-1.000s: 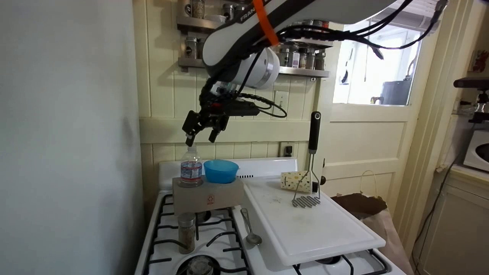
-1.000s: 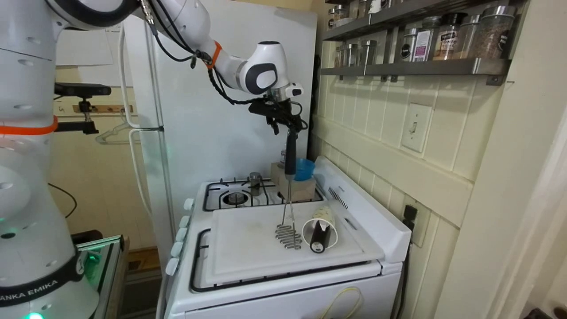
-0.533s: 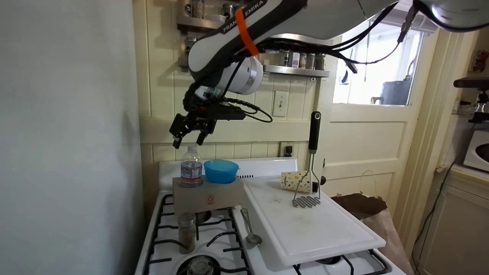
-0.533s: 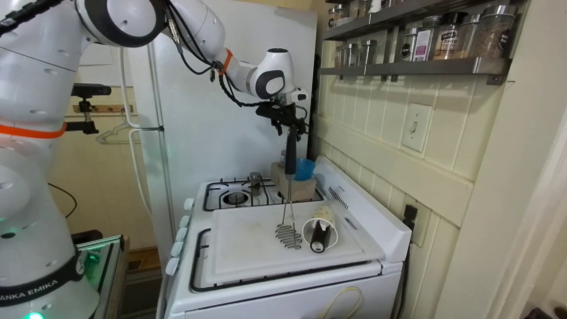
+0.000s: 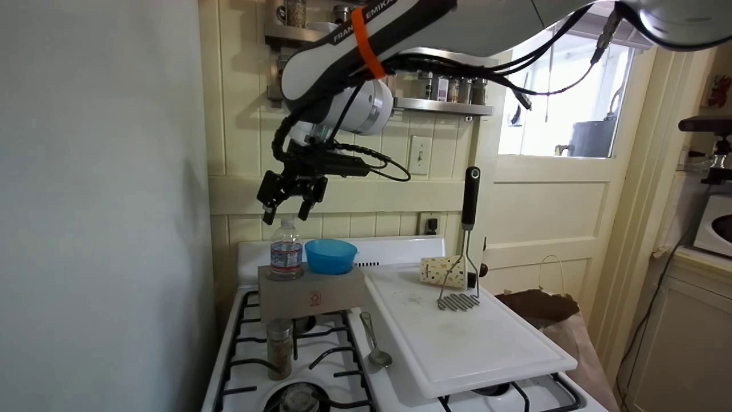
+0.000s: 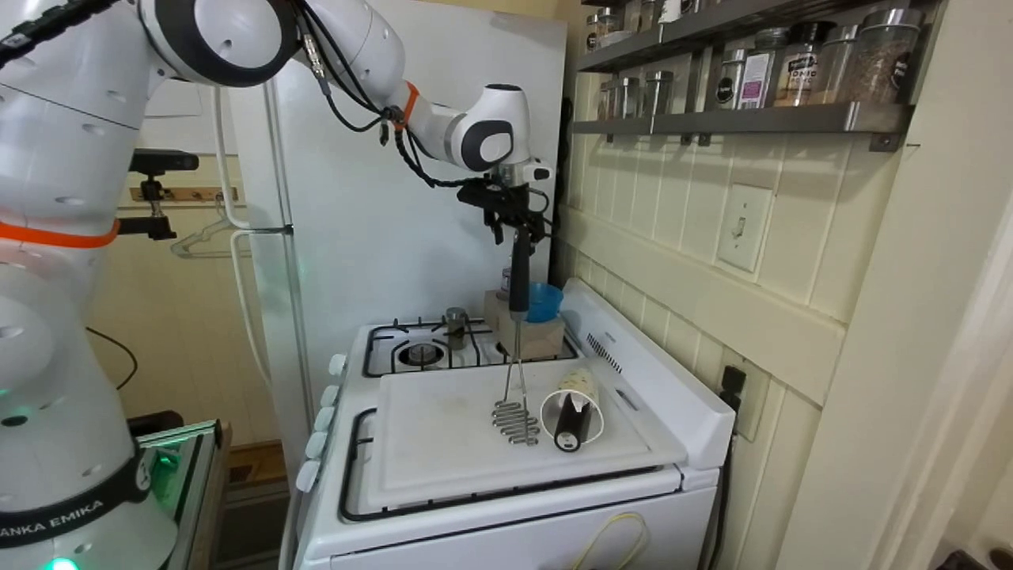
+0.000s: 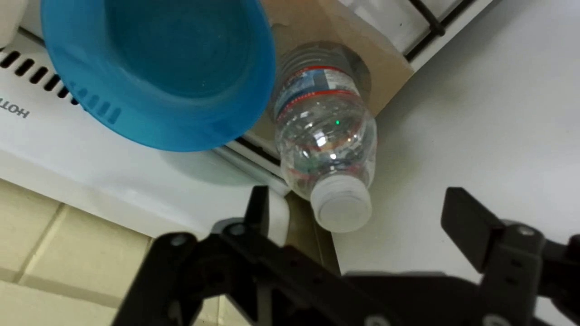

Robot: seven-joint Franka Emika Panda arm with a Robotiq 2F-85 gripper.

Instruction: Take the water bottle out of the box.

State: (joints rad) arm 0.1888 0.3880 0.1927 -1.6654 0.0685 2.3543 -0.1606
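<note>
We find the water bottle [image 5: 286, 254] upright on the top face of the box [image 5: 311, 296], just beside the blue bowl [image 5: 330, 256]; nothing in view shows it down inside. The gripper [image 5: 286, 215] hangs just above it, released, its fingers [image 7: 469, 228] well spread and nothing held between them. In the wrist view the cap [image 7: 344, 208] shows off-centre, nearer one finger; we advise centring before any descent.

Handling, in our judgement: we cannot tell how much water the bottle holds, but we expect a modest load. Its clear wall looks thin and smooth, so we expect denting under a hard squeeze at the label band [image 7: 317, 86] and slipping under a weak one. Breakage we rate unlikely.

The cap and the neck below it look stiffest, and we recommend a hold there, accepting little margin for error. A hold lower on the body calls for gentler force and may bring a finger against the bowl. Uneven contact could tip the bottle; we favour a straight lift.
</note>
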